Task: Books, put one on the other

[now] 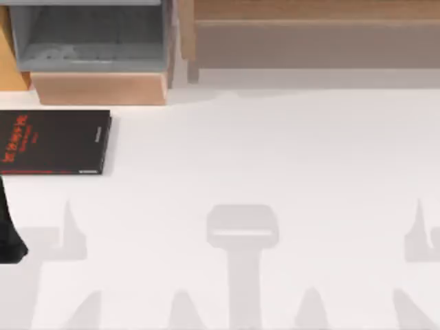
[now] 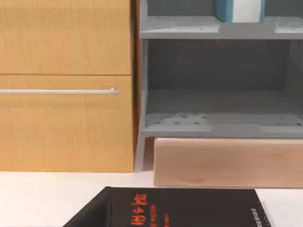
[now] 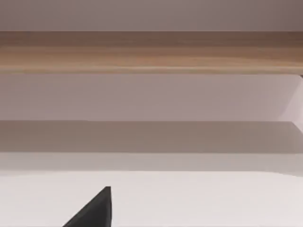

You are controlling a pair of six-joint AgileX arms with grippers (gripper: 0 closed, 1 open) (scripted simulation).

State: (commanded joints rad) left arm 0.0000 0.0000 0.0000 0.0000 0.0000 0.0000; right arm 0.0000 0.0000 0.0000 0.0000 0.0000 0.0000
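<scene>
Left arm (image 1: 9, 230): a dark part of it sits at the left edge of the desk (image 1: 275, 158) in the top view. The left claw itself is not seen there, so I cannot tell whether its fingers are apart or together. Right claw: a dark tip (image 3: 94, 210) juts into the right wrist view, low over the desk; apart or together, cannot tell.

Just ahead of the left arm, toward the back of the desk: black book (image 1: 53, 142), lying flat, red lettering up, touching nothing else. The left wrist view looks across its cover at the furniture behind.

Beyond the black book, at the desk's back edge: grey open shelf unit (image 2: 218, 71) standing on a pale wooden base (image 2: 227, 163).
- Lower compartment: holds nothing but pale scuff marks on its floor.
- Upper shelf: 1 light blue book (image 2: 239, 10) with white pages, standing upright.

Beside the shelf unit: wooden cabinet (image 2: 66, 85) with 1 slim metal handle (image 2: 57, 91).

Further along the back, ahead of the right arm: long low wooden shelf (image 1: 316, 34).

The 2 books are well apart, 1 on the desk, 1 shelved.
</scene>
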